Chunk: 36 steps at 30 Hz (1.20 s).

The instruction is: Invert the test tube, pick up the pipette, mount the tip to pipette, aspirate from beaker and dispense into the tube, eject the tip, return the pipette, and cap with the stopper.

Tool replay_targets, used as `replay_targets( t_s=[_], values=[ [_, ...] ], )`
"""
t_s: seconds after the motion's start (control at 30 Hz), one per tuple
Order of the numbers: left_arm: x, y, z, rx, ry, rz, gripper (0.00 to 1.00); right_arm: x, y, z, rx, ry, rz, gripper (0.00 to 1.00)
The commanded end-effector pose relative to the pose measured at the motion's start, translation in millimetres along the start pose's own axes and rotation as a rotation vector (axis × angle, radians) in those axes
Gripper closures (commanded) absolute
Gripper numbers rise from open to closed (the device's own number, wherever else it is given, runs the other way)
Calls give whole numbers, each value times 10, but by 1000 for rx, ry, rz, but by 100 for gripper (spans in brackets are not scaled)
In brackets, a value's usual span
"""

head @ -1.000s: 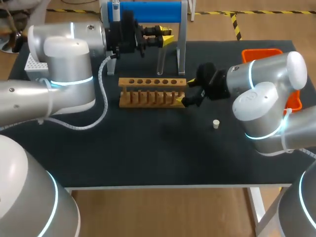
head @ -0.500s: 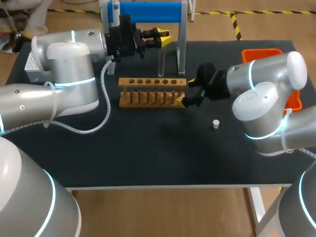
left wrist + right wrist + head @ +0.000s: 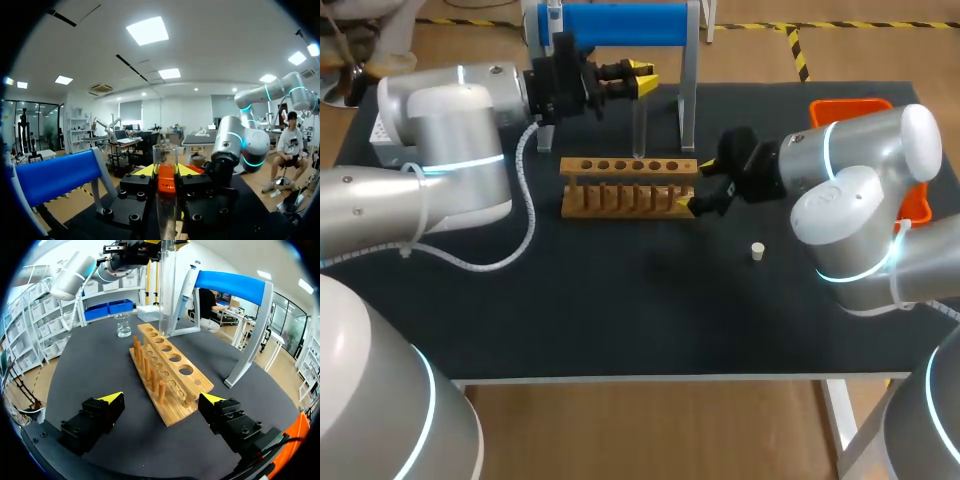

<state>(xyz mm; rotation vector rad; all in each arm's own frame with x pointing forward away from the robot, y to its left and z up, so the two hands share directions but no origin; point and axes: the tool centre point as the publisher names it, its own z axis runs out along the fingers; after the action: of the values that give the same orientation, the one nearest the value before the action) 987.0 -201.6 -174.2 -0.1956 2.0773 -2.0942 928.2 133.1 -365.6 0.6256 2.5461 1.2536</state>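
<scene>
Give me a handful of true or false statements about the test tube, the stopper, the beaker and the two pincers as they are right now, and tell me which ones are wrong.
1. The left pincer is shut on the test tube. True.
2. The test tube lies flat on the table. False: it is held upright over the wooden rack.
3. The right pincer is open, with one end of the rack between its fingers. True.
4. The white stopper is plugged into the tube's mouth. False: it stands alone on the table, apart from the rack.
5. The beaker sits in a hole of the rack. False: it stands on the table beyond the rack's far end.
</scene>
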Motion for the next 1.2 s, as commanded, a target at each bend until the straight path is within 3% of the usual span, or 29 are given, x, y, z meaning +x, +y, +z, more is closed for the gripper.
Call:
replay_targets(
  t_s=[0.03,0.8,1.2],
  values=[
    [-37,57,2,13,4,3,100,-6,-5,-6,-1,2,0,0],
    [-47,264,52,1,14,-19,100,-6,-5,-6,-1,2,0,0],
    [-38,201,52,-17,21,-5,100,-6,-5,-6,-1,2,0,0]
  ],
)
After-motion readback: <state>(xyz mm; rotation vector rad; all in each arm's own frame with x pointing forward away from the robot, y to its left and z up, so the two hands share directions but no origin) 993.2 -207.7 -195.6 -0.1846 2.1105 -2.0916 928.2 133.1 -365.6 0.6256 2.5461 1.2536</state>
